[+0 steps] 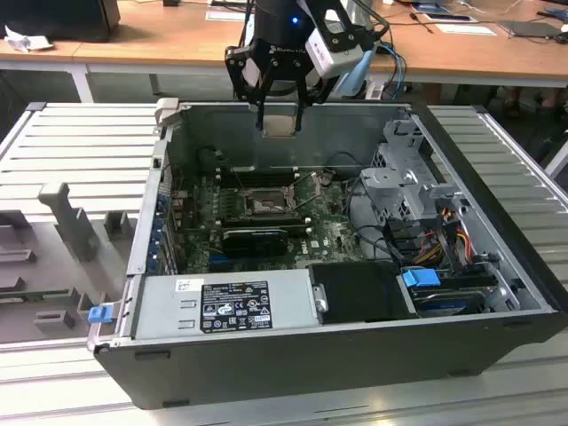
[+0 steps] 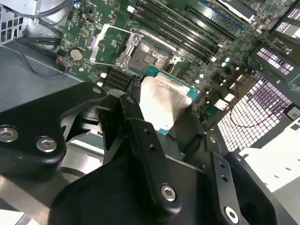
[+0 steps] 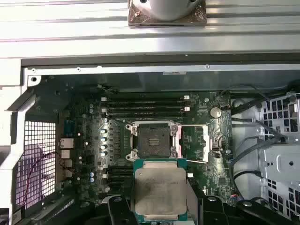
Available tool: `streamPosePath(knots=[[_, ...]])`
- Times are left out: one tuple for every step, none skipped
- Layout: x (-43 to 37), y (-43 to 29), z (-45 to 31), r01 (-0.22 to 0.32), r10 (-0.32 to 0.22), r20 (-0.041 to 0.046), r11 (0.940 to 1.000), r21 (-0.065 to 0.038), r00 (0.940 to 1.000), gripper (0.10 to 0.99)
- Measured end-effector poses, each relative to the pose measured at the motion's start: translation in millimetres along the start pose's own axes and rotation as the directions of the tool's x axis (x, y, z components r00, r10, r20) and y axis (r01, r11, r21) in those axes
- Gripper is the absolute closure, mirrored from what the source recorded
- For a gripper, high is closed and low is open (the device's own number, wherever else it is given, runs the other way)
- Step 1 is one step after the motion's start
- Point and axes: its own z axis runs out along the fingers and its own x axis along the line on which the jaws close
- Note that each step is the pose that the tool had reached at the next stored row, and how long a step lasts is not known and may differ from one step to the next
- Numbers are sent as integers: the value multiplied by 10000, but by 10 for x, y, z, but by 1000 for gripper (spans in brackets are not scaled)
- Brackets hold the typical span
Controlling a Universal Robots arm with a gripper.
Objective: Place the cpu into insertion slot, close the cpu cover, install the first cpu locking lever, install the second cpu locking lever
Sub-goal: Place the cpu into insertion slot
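- Grasping the cpu (image 3: 160, 190) by opposite edges in the gripper (image 1: 280, 111), clenched tight, pale face level, likely for a flat set-down.
- Hovering over the open computer case (image 1: 311, 364), nearly above the insertion slot (image 3: 152, 140).
- Spotting the cpu cover (image 3: 196, 142) swung open just beside the socket, baring dark square contacts, presumably to admit the chip.
- Noting textures: matte beige-silver lid, green rim, thin metal frame, ridged black memory slots (image 3: 145, 105).
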Motion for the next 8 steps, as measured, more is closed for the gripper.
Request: streamPosePath(knots=[[0,0,0,-12,12,1,10000,-1,10000,557],[-1,0,0,-110,110,10,9999,-2,9999,557],[0,0,0,-193,193,17,9998,-4,9998,557],[0,0,0,-248,248,22,9997,-4,9997,557],[0,0,0,-297,297,27,9996,-4,9996,557],[0,0,0,-332,332,30,9994,-5,9994,557],[0,0,0,-370,370,33,9993,-6,9993,557],[0,0,0,-396,396,36,9992,-7,9992,557]])
